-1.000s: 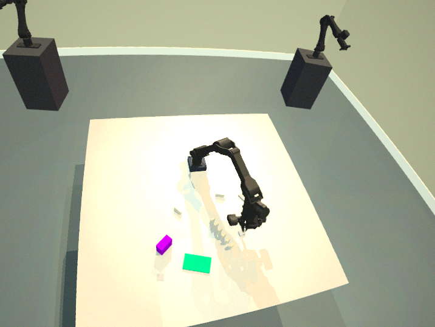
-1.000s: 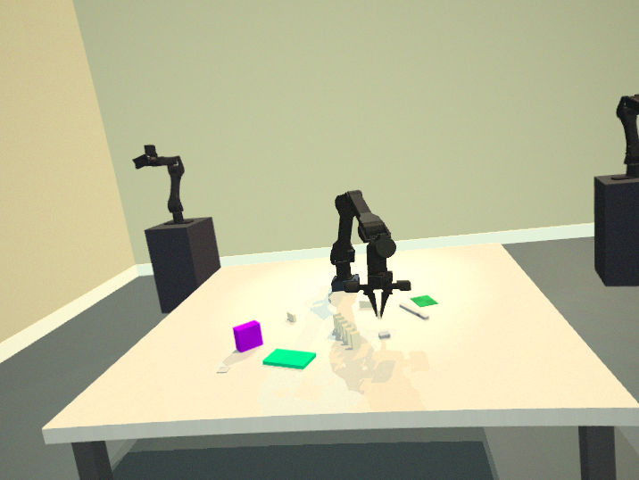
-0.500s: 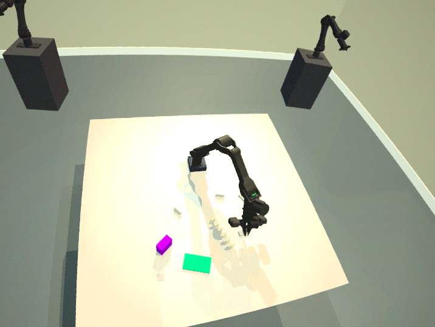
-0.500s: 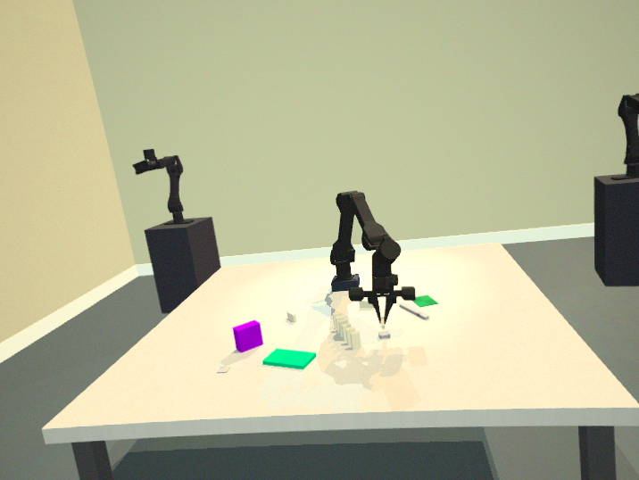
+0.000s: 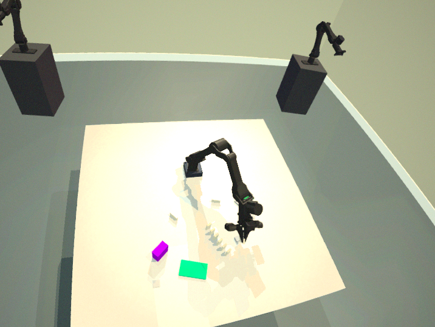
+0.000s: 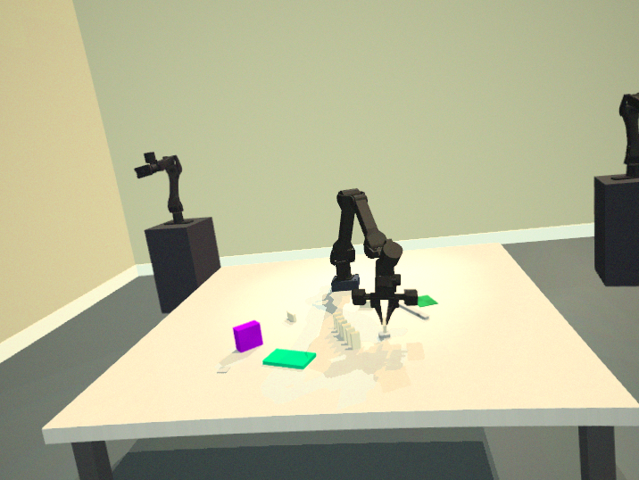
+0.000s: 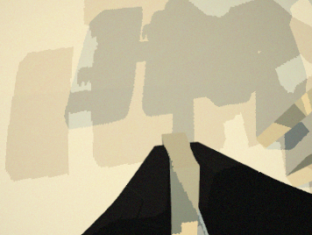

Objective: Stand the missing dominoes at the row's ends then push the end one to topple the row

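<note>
A row of several cream dominoes [image 5: 219,241] [image 6: 354,340] [image 7: 273,134] stands upright, with its near end to the left of my gripper in the exterior view. My gripper [image 5: 243,239] [image 6: 385,323] [image 7: 176,153] is shut on a cream domino [image 6: 385,328] [image 7: 183,153], apart from the row. It hangs low over or just behind a small grey-white block [image 5: 237,239] [image 6: 384,335]; the exact gap is unclear. That block is hidden in the wrist view. One pale block [image 5: 215,202] [image 6: 365,304] lies nearer the arm base, partly covered by the gripper in the exterior view.
A small cream block [image 5: 173,216] [image 6: 291,317] is left of the row. A purple box [image 5: 160,251] [image 6: 248,336], a green slab [image 5: 193,270] [image 6: 289,359] and a small flat piece [image 5: 155,282] [image 6: 223,369] are farther left. A thin stick [image 6: 416,311] and green patch [image 6: 427,301] lie behind right.
</note>
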You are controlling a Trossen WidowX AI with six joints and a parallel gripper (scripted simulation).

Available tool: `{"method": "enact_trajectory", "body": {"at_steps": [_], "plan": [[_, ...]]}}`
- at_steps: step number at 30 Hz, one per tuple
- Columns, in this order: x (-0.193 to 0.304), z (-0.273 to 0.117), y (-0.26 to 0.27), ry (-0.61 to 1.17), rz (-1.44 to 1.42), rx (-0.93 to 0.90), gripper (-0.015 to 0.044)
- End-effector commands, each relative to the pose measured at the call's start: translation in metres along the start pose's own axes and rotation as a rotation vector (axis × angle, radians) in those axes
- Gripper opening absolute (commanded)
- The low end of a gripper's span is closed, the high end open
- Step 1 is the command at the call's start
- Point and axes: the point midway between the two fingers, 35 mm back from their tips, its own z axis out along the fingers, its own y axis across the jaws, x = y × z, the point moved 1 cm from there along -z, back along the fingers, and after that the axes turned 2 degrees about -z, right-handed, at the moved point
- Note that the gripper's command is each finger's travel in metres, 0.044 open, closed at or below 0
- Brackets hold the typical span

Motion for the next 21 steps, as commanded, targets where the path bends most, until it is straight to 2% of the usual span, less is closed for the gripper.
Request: {"method": "enact_trajectory", "body": {"at_steps": [1,21], "plan": [[0.005,-0.002,0.0,-0.043,-0.006,0.01,0.0027],[0.019,-0.027,-0.006,-0.303,0.018,0.051,0.0027]]}}
